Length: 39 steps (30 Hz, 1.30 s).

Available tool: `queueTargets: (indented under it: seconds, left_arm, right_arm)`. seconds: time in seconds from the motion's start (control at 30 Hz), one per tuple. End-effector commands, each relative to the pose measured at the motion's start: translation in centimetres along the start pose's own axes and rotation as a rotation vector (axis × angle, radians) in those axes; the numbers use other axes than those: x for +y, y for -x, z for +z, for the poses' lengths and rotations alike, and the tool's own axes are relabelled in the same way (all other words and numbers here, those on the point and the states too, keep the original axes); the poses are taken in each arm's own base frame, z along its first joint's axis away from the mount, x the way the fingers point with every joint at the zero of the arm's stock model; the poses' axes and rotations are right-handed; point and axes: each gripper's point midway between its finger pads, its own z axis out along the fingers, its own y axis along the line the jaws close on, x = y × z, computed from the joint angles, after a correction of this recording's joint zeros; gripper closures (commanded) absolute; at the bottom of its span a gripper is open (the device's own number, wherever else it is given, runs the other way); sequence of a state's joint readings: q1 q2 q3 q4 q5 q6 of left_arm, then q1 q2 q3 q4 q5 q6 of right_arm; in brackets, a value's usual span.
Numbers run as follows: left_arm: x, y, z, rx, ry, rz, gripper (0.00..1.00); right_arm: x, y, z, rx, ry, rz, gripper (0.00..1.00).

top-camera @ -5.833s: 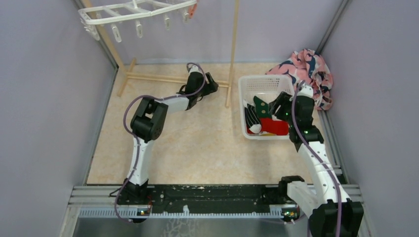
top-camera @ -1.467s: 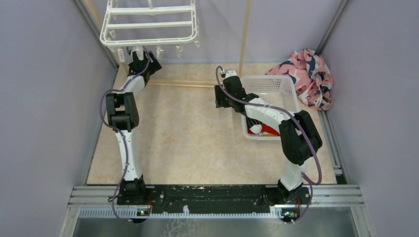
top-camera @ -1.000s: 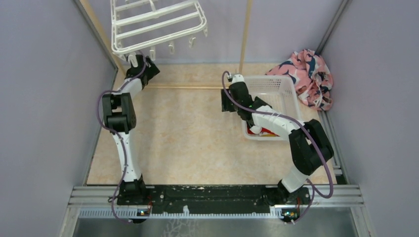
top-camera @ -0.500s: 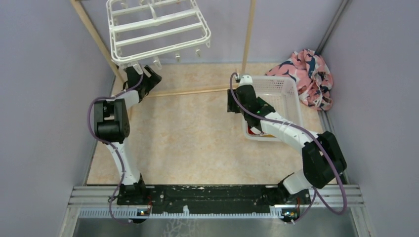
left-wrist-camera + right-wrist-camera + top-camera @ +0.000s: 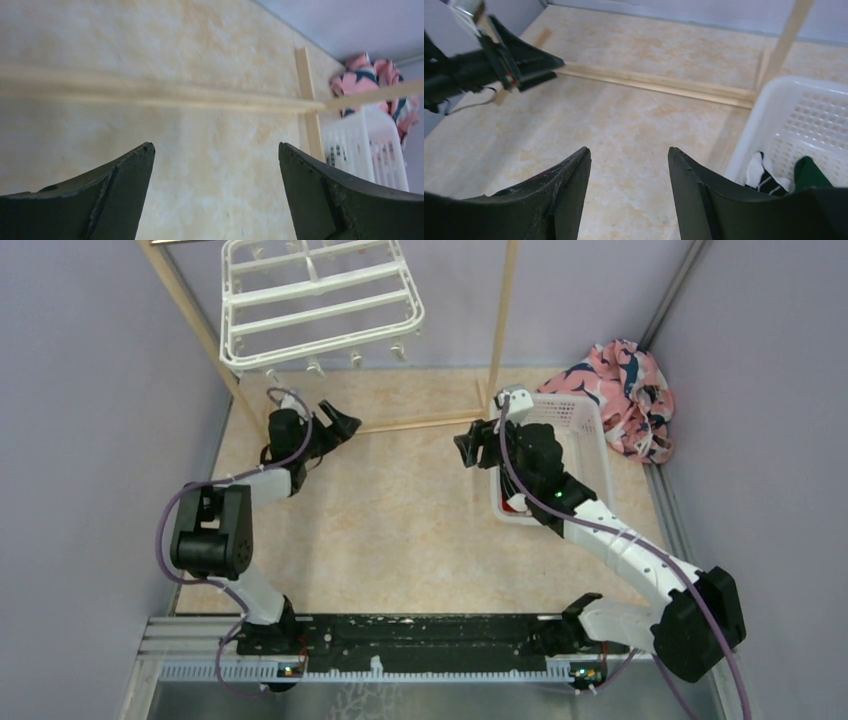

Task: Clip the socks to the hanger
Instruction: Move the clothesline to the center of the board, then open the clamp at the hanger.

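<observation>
Overhead, left gripper (image 5: 338,424) and right gripper (image 5: 468,447) gape empty, socks (image 5: 764,176) in the basket (image 5: 814,107) at 2 o'clock, hanger (image 5: 320,300) at 11; the right should likely descend squarely, pinching one sock's cuff.

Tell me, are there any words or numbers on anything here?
No text can be read anywhere.
The hanger, the white basket and the patterned cloth carry no letters, numbers or labels. The cloth shows only a pink and navy pattern.
</observation>
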<state>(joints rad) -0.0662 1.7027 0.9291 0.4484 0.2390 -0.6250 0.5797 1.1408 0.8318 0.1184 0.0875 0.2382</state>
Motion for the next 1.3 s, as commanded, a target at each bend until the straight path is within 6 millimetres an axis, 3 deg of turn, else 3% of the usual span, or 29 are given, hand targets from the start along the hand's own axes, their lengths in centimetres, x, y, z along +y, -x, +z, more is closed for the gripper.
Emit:
queueTargets:
  seconds: [0.0, 0.17, 0.27, 0.37, 0.57, 0.7, 0.87, 1.0, 1.17, 1.27]
  left_arm:
    - [-3.0, -3.0, -2.0, -0.037, -0.147, -0.007, 0.02]
    - [-4.4, -4.9, -4.8, -0.048, -0.143, 0.033, 0.01]
    - [-6.3, -6.0, -7.1, -0.048, -0.178, 0.097, 0.01]
    - [-8.6, -6.2, -10.0, -0.081, -0.254, 0.191, 0.01]
    - [-12.8, -2.8, -13.9, -0.256, -0.373, 0.344, 0.06]
    - [-14.6, -0.3, -15.7, -0.373, -0.424, 0.378, 0.09]
    - [-18.1, 2.6, -17.4, -0.451, -0.506, 0.403, 0.19]
    - [-19.4, 4.6, -18.5, -0.521, -0.508, 0.443, 0.24]
    - [-21.7, 6.4, -20.5, -0.580, -0.568, 0.493, 0.34]
    - [-21.5, 7.5, -20.9, -0.599, -0.518, 0.507, 0.33]
  right_arm:
    - [5.2, 5.8, -0.6, -0.152, 0.250, -0.066, 0.41]
    - [9.5, 7.5, 0.0, -0.223, 0.299, -0.093, 0.41]
    - [12.1, 8.6, -0.1, -0.286, 0.312, -0.130, 0.41]
    - [13.5, 9.9, -0.4, -0.346, 0.322, -0.155, 0.41]
    - [12.9, 11.2, -0.3, -0.391, 0.278, -0.126, 0.43]
    - [11.7, 10.9, -0.7, -0.356, 0.226, -0.139, 0.43]
    - [10.0, 10.1, -1.6, -0.322, 0.158, -0.170, 0.42]
    - [9.0, 9.7, -1.8, -0.314, 0.121, -0.174, 0.42]
    - [9.3, 9.2, -2.0, -0.310, 0.147, -0.173, 0.42]
    - [11.4, 10.6, -2.4, -0.338, 0.250, -0.189, 0.43]
